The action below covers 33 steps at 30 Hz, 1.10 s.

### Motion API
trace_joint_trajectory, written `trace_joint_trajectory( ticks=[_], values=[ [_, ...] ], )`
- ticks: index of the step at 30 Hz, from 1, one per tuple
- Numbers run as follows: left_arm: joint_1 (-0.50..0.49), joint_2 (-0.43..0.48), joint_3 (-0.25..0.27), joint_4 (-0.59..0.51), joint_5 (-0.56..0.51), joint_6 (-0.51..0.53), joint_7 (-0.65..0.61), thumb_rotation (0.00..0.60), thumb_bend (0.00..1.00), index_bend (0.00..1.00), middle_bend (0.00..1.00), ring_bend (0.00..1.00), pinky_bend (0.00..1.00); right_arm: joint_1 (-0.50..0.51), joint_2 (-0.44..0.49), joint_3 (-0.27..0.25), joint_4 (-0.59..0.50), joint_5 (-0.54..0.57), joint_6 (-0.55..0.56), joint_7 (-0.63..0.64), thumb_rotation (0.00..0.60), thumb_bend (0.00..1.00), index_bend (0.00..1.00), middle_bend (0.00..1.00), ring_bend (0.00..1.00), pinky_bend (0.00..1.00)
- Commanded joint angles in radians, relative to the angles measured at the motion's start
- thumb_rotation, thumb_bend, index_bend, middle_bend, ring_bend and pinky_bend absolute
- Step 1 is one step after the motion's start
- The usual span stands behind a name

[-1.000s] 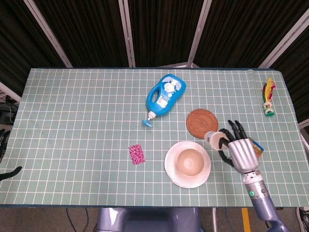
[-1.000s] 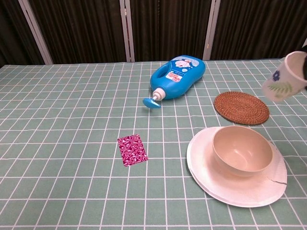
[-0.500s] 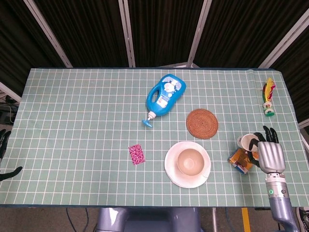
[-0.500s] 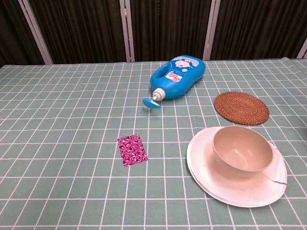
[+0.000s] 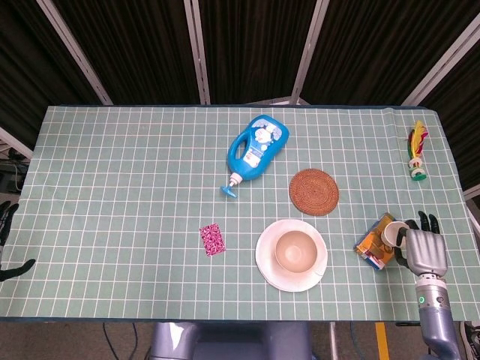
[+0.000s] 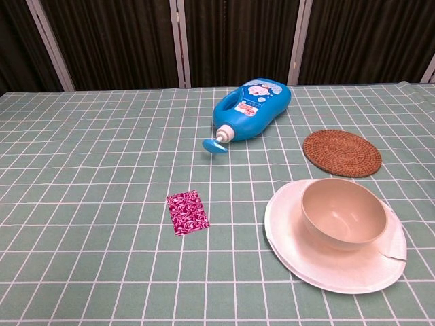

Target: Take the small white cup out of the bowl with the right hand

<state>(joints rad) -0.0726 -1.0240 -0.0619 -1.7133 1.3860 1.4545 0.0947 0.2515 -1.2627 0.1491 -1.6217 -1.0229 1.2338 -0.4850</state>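
Note:
In the head view my right hand (image 5: 424, 250) sits near the table's front right corner and grips the small white cup (image 5: 391, 235), which lies just right of an orange packet (image 5: 374, 241). The tan bowl (image 5: 295, 250) stands on a white plate (image 5: 267, 264) to the left of the hand, with nothing inside it; the chest view shows the same bowl (image 6: 343, 214) and plate (image 6: 292, 244). Only a dark bit of my left hand (image 5: 7, 225) shows at the far left edge, too little to tell how its fingers lie. Neither hand appears in the chest view.
A blue bottle (image 5: 257, 146) lies on its side at centre back, a round woven coaster (image 5: 313, 190) beside it. A pink patterned card (image 5: 212, 238) lies left of the plate. A colourful shuttlecock toy (image 5: 417, 154) rests at the back right.
My right hand has carried the cup rightward, away from the bowl, and lower toward the table beside the orange packet. It has left the chest view.

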Motion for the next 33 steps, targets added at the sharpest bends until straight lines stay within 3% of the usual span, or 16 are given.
trace_joint_trajectory(
  ticks=[1,5,10,17,21,27,33],
  values=[
    [0.000,0.000,0.000,0.000,0.000,0.000,0.000,0.600,0.00,0.00,0.00,0.00,0.00,0.002,0.004,-0.003,-0.005,0.000,-0.004,0.008,0.600,0.31,0.68,0.20,0.00,0.00],
    [-0.001,-0.001,0.001,0.000,0.001,-0.001,0.002,0.600,0.00,0.00,0.00,0.00,0.00,0.002,0.008,-0.010,-0.008,-0.013,-0.007,0.028,0.600,0.26,0.58,0.12,0.00,0.00],
    [-0.001,-0.002,0.001,0.000,0.004,0.001,0.004,0.600,0.00,0.00,0.00,0.00,0.00,-0.001,0.012,-0.021,-0.014,-0.026,-0.002,0.036,0.600,0.22,0.37,0.02,0.00,0.00],
    [0.000,-0.002,0.001,0.001,0.005,0.003,0.000,0.600,0.00,0.00,0.00,0.00,0.00,-0.003,0.017,-0.024,-0.021,-0.033,0.012,0.044,0.600,0.21,0.31,0.00,0.00,0.00],
    [0.000,-0.003,0.001,0.002,0.005,0.004,0.002,0.600,0.00,0.00,0.00,0.00,0.00,-0.008,0.023,-0.028,-0.035,-0.052,0.031,0.049,0.600,0.21,0.20,0.00,0.00,0.00],
    [0.001,-0.003,0.000,0.003,0.003,0.005,0.000,0.600,0.00,0.00,0.00,0.00,0.00,-0.036,0.046,-0.044,-0.083,-0.145,0.119,0.060,0.600,0.20,0.08,0.00,0.00,0.00],
    [0.001,-0.003,-0.001,0.004,0.003,0.005,-0.001,0.600,0.00,0.00,0.00,0.00,0.00,-0.069,0.076,-0.063,-0.107,-0.247,0.206,0.071,0.600,0.19,0.03,0.00,0.00,0.00]
  ],
)
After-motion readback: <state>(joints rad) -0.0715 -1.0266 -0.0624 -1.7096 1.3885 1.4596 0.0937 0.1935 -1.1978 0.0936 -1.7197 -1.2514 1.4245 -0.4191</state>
